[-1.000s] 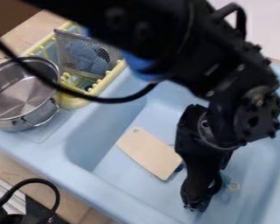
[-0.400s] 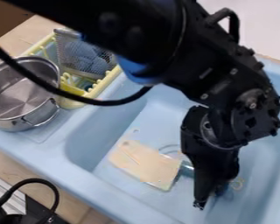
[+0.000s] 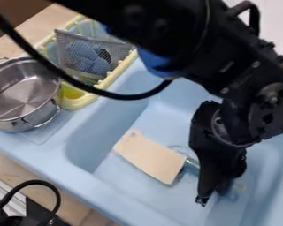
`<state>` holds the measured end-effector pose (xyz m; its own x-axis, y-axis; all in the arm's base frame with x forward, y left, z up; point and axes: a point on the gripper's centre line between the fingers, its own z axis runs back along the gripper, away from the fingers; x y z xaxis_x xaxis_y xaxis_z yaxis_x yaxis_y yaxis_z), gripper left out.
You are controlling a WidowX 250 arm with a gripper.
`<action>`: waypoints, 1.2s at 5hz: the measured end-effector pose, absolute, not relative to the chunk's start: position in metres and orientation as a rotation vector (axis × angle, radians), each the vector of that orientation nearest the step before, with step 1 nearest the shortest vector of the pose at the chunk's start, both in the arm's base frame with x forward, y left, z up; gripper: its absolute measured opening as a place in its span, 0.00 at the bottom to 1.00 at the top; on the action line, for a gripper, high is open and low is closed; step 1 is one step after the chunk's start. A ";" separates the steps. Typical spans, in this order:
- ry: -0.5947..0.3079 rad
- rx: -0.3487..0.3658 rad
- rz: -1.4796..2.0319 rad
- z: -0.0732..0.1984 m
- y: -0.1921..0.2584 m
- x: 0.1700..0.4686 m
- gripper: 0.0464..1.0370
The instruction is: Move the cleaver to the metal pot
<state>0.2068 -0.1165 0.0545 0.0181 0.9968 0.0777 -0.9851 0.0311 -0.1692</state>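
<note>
See a light-blue sink point(image 3: 90, 154) along a wooden surface point(image 3: 17, 170), a metal pot point(image 3: 20, 126) on the left ledge, a yellow rack point(image 3: 105, 84) just beside. See the hand point(image 3: 212, 195) over the basin, grip impossible to tell. Find the cleaver point(image 3: 150, 156) inside, slanting lengthwise, blade pointing upper left, handle lower right.

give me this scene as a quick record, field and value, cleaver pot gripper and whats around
cleaver: pale blade, teal handle; lying in basin
gripper: black, low in basin, partly hiding the handle
grasp: cannot tell
target: metal pot, on sink ledge, left of basin in view
sink: light blue
beside pot: yellow rack with grey mesh holder
task state: cleaver not at pot
</note>
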 end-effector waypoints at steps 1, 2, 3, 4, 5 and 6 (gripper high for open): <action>-0.217 -0.040 1.515 0.066 -0.120 0.207 0.17; -0.245 -0.041 1.491 0.080 -0.124 0.209 0.17; -0.248 -0.079 1.476 0.099 -0.131 0.208 0.17; -0.229 -0.108 1.482 0.119 -0.133 0.206 0.17; -0.238 -0.112 1.475 0.139 -0.123 0.207 0.17; -0.237 -0.130 1.510 0.160 -0.102 0.194 0.17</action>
